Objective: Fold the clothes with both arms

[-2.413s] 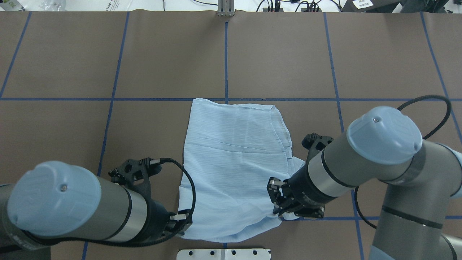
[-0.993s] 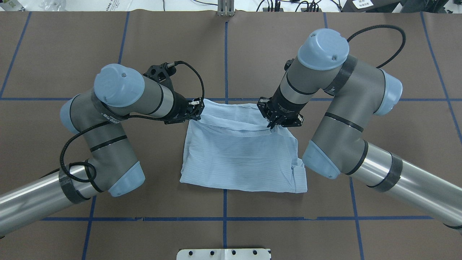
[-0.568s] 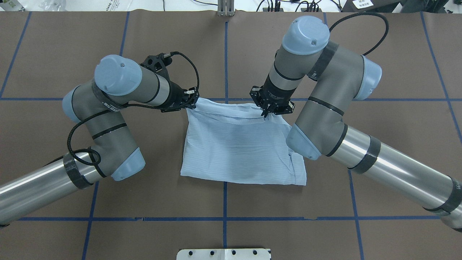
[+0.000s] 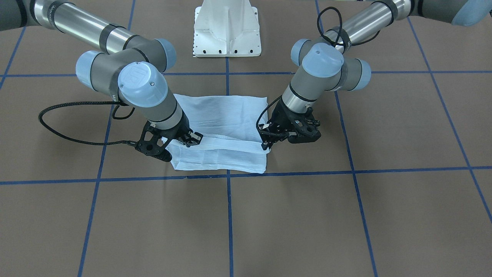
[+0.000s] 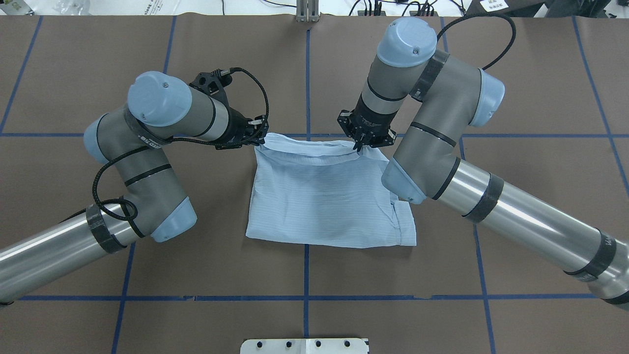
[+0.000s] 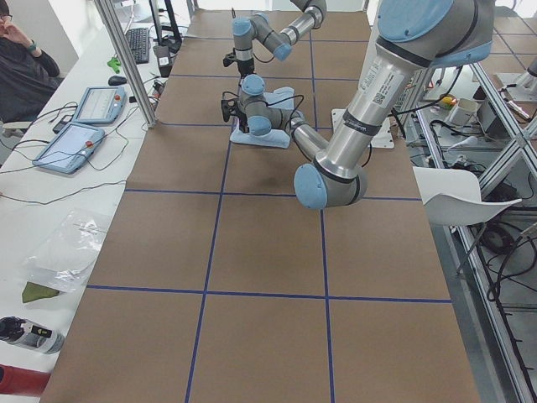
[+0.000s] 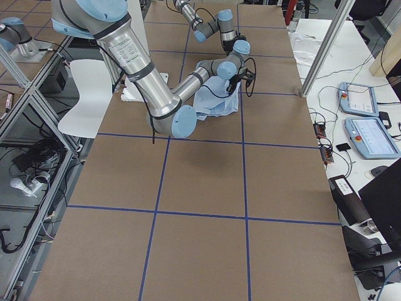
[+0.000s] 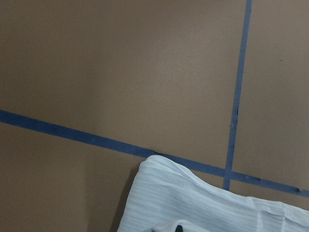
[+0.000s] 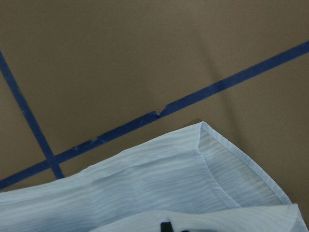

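Bare desk [image 5: 516, 73] surrounds the shirt [image 5: 324, 196]; left arm [image 5: 162, 105] and right arm [image 5: 442, 108] crowd its far corners.

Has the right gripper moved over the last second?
Yes. In the overhead view the right gripper has moved away from the robot, carrying the shirt's folded edge almost up to the blue line across the table.

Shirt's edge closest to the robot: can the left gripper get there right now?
Probably yes, after letting go. The left gripper looks clamped on the shirt at its far corner, and only brown table lies beside the shirt toward the robot.
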